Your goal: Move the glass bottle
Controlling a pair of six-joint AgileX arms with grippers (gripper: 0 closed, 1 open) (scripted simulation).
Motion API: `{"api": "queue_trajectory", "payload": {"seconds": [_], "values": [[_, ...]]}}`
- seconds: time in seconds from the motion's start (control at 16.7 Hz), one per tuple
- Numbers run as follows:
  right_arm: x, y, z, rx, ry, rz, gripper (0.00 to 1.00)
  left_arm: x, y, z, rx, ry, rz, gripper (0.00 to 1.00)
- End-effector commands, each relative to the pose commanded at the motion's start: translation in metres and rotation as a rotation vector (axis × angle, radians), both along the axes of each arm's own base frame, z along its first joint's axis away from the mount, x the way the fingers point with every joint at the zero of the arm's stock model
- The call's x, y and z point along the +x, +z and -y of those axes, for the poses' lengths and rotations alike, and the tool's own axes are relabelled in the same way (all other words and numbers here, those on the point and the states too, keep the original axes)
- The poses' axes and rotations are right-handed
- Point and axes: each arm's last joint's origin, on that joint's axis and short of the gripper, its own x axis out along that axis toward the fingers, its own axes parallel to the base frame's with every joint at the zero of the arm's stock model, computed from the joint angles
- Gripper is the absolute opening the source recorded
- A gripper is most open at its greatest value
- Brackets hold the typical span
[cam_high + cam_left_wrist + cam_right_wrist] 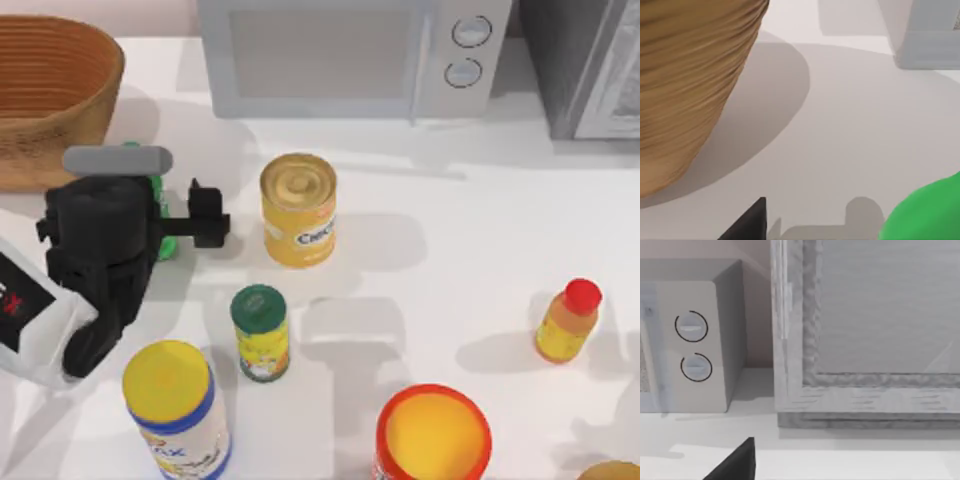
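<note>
The glass bottle [163,243] stands at the table's left and is mostly hidden under my left arm, with only green slivers showing. In the left wrist view its green body [927,212] sits close at the edge. My left gripper [178,222] is at the bottle, open, with one black finger [206,216] to the bottle's right and a small gap between them. The right gripper [735,465] is out of the top view, off to the right, facing the microwave and a grey cabinet.
A wicker basket [55,90] stands just behind the bottle at the back left. A yellow can [298,208], a green-lidded jar [261,332], a blue-banded tub [175,405], an orange-rimmed container [432,435] and a red-capped bottle [568,320] stand around. The microwave [350,55] lines the back.
</note>
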Motion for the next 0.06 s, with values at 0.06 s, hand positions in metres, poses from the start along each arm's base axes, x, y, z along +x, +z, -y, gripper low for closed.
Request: {"api": "queue_trajectory", "payload": {"seconds": [0.06], "values": [[0.0,0.0,0.0,0.0,0.0,0.0,1.0,0.0,0.0,0.0,0.0,0.0,0.0,1.0]]}}
